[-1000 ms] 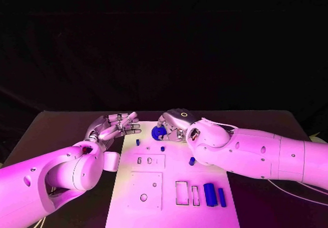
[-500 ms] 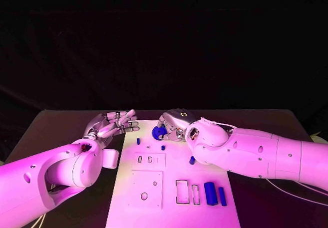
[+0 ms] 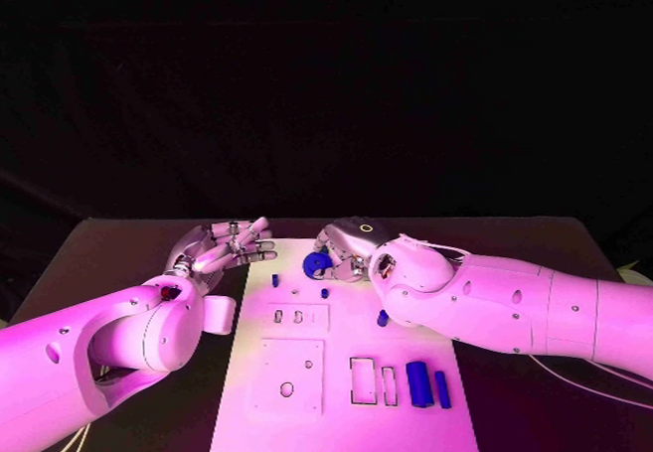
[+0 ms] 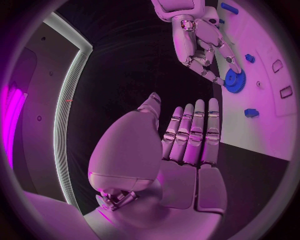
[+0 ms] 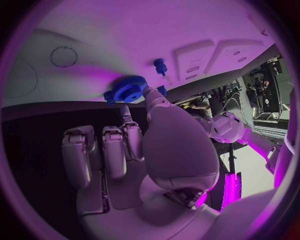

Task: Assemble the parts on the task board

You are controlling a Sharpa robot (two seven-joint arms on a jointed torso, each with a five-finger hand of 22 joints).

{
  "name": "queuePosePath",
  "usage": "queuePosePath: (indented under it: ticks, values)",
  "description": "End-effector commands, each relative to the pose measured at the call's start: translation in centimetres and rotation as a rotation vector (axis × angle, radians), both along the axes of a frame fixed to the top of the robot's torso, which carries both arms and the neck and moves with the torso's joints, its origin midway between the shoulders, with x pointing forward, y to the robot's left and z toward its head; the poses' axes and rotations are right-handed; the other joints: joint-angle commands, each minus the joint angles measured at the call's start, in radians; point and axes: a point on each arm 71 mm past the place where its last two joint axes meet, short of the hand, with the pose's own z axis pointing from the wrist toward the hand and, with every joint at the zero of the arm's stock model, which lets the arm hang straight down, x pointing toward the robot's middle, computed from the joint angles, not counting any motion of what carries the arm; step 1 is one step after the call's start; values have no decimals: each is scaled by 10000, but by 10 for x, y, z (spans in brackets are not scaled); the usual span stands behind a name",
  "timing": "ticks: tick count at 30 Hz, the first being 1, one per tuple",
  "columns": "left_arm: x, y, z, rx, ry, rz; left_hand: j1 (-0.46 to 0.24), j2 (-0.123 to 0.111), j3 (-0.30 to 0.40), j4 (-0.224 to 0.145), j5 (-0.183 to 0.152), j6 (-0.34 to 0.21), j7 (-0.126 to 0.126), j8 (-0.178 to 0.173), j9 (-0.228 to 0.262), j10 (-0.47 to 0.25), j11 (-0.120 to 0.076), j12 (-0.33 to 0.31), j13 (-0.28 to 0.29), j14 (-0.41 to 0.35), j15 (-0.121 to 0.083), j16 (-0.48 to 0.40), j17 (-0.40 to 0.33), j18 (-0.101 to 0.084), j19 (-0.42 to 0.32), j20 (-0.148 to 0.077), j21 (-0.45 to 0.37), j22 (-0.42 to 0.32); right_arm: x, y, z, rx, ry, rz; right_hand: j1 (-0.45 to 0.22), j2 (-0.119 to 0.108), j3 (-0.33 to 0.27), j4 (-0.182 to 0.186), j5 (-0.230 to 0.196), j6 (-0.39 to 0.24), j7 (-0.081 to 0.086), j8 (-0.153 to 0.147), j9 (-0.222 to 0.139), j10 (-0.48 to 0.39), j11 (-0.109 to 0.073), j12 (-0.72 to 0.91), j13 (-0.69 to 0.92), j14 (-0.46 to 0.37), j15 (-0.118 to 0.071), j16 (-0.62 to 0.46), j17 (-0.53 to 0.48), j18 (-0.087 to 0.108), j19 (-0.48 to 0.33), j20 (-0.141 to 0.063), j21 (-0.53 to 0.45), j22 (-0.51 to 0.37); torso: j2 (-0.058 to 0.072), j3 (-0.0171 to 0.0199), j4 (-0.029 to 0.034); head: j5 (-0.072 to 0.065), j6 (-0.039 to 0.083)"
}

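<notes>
Black table [image 3: 113, 253] under a dark backdrop carries the white task board [image 3: 348, 404] at its middle. The right hand [image 3: 349, 247] pinches a blue gear [image 3: 317, 263] by its toothed rim, thumb and fingertips closed around it, at the board's far end. The gear looks like small rigid plastic, probably light and stiff; its teeth should give purchase, so the rim seems the place to hold it. The left hand [image 3: 220, 250] hovers just beside the board's far left edge, holding nothing, fingers straight and close together. Small blue pegs [image 3: 274, 281] stand near the gear; two blue bars [image 3: 419, 385] lie at the near right corner beside rectangular slots. Free board surface lies between them
</notes>
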Motion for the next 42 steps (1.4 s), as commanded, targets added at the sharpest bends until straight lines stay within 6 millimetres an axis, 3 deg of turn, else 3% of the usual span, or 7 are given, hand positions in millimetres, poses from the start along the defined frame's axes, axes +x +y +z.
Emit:
queuePosePath:
  ticks: [1,8,14,32,37,42]
  values:
    - [0,-2,2,-114,-122,-159,73,16,-57,-9,18,31,73,-41,-1,-21,67,-47,0,-34,66,-43,9,86,-89,3,12,-9,-1,2,-3,-276,300,131,-160,-41,-175,85,-74,-70,-1,-69,-24,-32,55,-59,845,1000,94,0,2460,-25,928,123,-59,2503,2,-4,5,-12,-4]
    - [0,-2,2,-110,-92,-170,101,26,-58,-25,19,35,76,-52,0,-22,70,-59,0,-34,69,-59,13,86,-105,8,11,-12,0,1,-5,-414,573,102,-694,90,-487,486,117,-22,20,-168,-33,-48,87,-50,857,1005,132,10,2483,-28,938,185,-51,2515,5,-4,-3,6,-11]
    - [0,-2,2,-102,-74,-163,147,49,-49,-50,19,38,79,-65,1,-26,73,-72,1,-36,72,-79,17,87,-121,12,12,-14,2,-2,-8,-566,824,-83,-1082,294,-555,494,406,78,1,-189,-21,-29,72,-16,892,1010,123,19,2503,-33,954,186,-36,2533,2,-1,1,3,-26]
    - [0,1,1,-71,-35,-112,168,60,-44,-62,19,36,80,-72,0,-29,74,-79,0,-37,73,-88,18,87,-127,14,12,-14,-3,-17,-1,-46,328,-375,-1118,368,-514,457,671,85,0,-239,-25,31,69,61,970,1021,122,38,2546,-62,1033,184,42,2621,4,7,2,30,-32]
    - [0,2,1,-64,-29,-100,168,60,-44,-62,19,36,80,-72,0,-29,74,-79,0,-37,73,-88,18,87,-127,14,12,-14,-10,-29,6,469,-20,-345,-978,403,-432,432,765,158,-22,-231,-13,102,50,137,1043,1030,108,54,2581,-66,1044,175,53,2633,-5,-2,-19,30,-39]
    - [0,3,1,-60,-15,-101,168,60,-44,-62,19,36,80,-72,0,-29,74,-79,0,-37,73,-88,18,87,-127,14,12,-14,-20,-60,23,1698,-135,-315,-792,465,-323,406,790,177,-26,-257,-15,-15,41,-3,906,952,96,-86,2276,0,864,163,-129,2438,-12,10,-3,-17,-3]
